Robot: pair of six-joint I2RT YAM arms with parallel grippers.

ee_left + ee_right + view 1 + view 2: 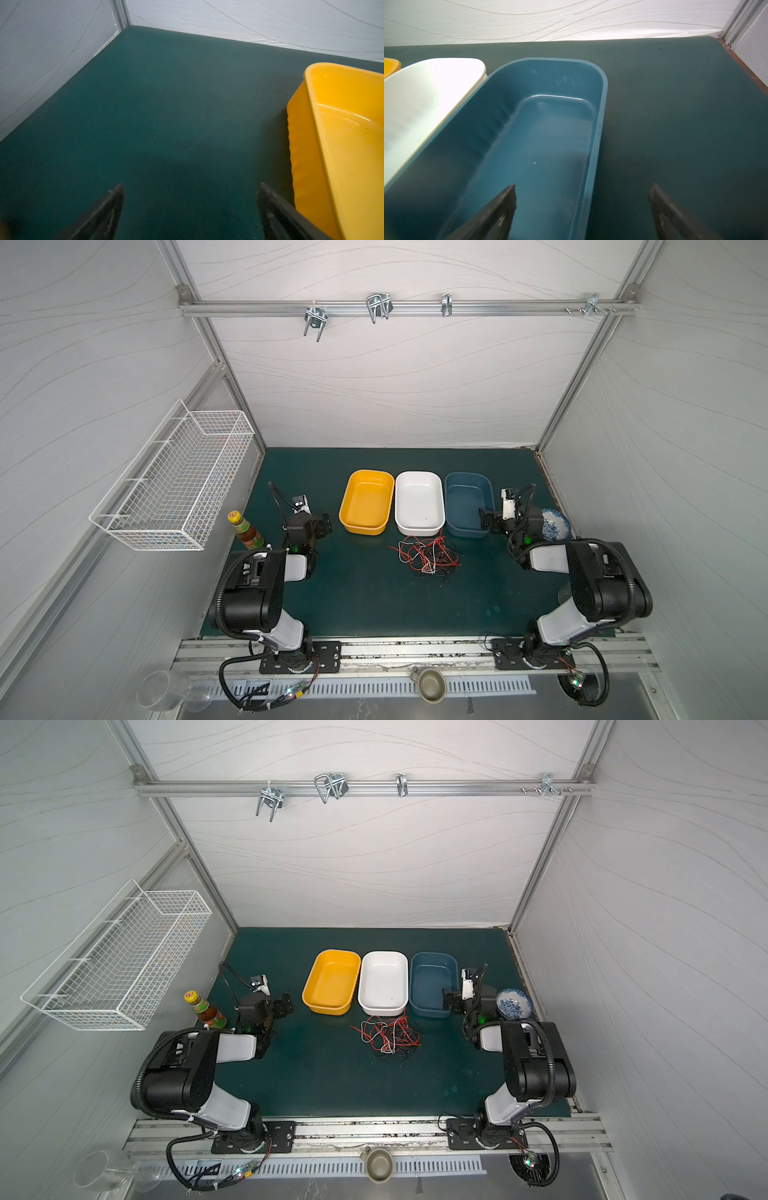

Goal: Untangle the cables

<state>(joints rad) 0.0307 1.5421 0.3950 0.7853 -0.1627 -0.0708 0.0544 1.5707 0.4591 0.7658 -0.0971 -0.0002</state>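
Note:
The cables (pixel 424 553) (pixel 386 1033) lie in one tangled heap of thin red, white and black wires on the green mat, just in front of the white bin in both top views. My left gripper (pixel 322 526) (pixel 192 185) hovers open over bare mat to the left of the yellow bin, well left of the heap. My right gripper (pixel 484 518) (pixel 584 186) is open at the near right corner of the blue bin, its rim running between the fingers. Both grippers hold nothing. Neither wrist view shows the cables.
A yellow bin (pixel 368 502), a white bin (pixel 419 502) and a blue bin (pixel 465 502) stand side by side behind the heap. A sauce bottle (pixel 245 531) stands by the left arm, a patterned bowl (pixel 555 522) by the right arm. A wire basket (pixel 174 481) hangs on the left wall.

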